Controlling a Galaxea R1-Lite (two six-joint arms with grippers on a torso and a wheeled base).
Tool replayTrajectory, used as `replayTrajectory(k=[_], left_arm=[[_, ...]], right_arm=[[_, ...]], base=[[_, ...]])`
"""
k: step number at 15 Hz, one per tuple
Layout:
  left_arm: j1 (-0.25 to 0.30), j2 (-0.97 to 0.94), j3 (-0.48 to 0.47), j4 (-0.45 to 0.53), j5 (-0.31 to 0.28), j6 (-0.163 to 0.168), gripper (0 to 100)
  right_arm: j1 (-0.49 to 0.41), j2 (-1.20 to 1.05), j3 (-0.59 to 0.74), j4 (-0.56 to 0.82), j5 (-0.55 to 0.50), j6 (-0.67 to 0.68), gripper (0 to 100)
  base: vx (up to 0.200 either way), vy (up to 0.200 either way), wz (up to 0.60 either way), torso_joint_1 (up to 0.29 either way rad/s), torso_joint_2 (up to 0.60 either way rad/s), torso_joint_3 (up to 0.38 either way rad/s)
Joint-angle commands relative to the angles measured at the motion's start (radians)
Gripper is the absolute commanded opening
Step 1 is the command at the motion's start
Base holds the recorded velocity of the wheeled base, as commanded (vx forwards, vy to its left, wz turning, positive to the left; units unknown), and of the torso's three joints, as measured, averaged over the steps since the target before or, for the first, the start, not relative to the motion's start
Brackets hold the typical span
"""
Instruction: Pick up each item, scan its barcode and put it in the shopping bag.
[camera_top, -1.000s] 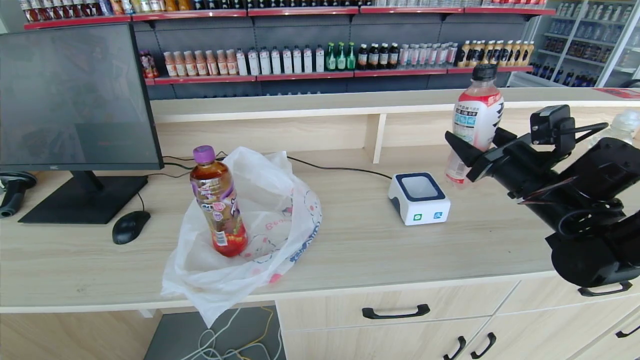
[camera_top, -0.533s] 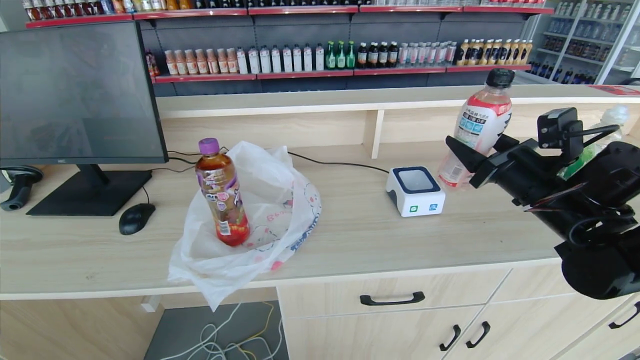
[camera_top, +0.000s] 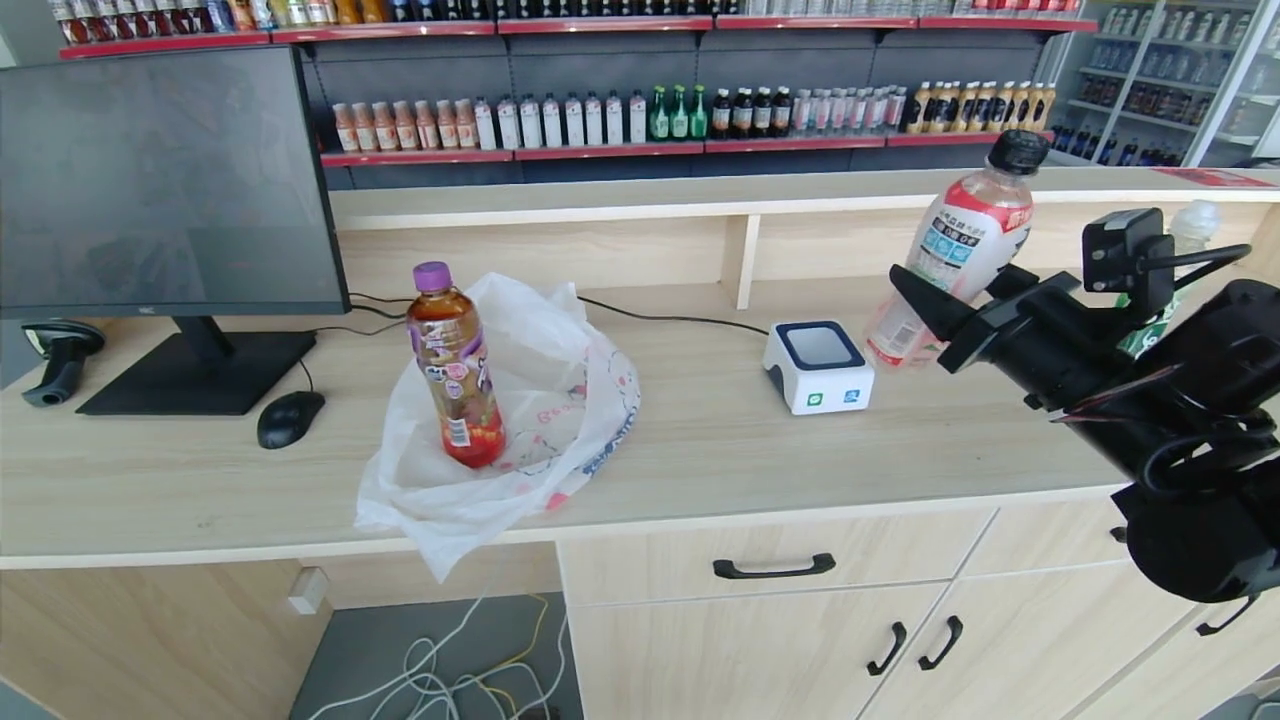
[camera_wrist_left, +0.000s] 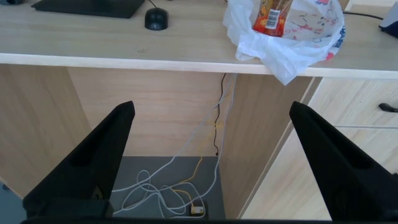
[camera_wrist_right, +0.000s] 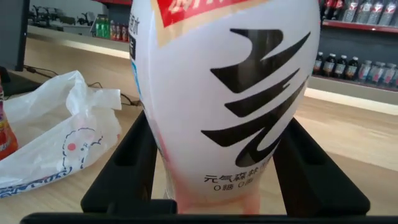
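Head view: pink bottle (camera_top: 965, 235) gripped within right hand (camera_top: 947, 305).

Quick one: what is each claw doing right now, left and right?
Left claw: open, holding nothing.
Right claw: closed on the pink drink bottle.

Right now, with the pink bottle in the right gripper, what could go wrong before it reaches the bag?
The right gripper holds the pink bottle low and tilted, so it might slip while turning toward the scanner. The tea bottle stands upright in the shopping bag; the arriving bottle could knock it over. The bag hangs over the counter edge and might slide off.
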Motion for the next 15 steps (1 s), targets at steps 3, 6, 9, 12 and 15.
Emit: replayTrajectory(k=[3, 6, 9, 12, 15], left_arm=[[0.001, 0.001, 0.000, -0.001, 0.000, -0.002, 100], [0.001, 0.001, 0.000, 0.000, 0.000, -0.002, 100], [0.001, 0.001, 0.000, -0.001, 0.000, -0.002, 100], [0.001, 0.001, 0.000, -0.001, 0.000, 0.000, 100], [0.001, 0.000, 0.000, -0.001, 0.000, 0.000, 100]], right_arm=[[0.013, 0.003, 0.001, 0.000, 0.001, 0.000, 0], [0.028, 0.004, -0.002, 0.000, 0.001, 0.000, 0], [0.028, 0.008, -0.002, 0.000, 0.001, 0.000, 0], [0.030, 0.008, -0.001, 0.000, 0.001, 0.000, 0], [0.030, 0.020, -0.002, 0.000, 0.001, 0.000, 0]], base=[[0.000, 0.000, 0.00, 0.000, 0.00, 0.000], [0.000, 0.000, 0.60, 0.002, 0.00, 0.004], [0.000, 0.000, 0.60, 0.012, 0.00, -0.001], [0.000, 0.000, 0.60, 0.001, 0.00, 0.002], [0.000, 0.000, 0.20, 0.001, 0.00, 0.001]])
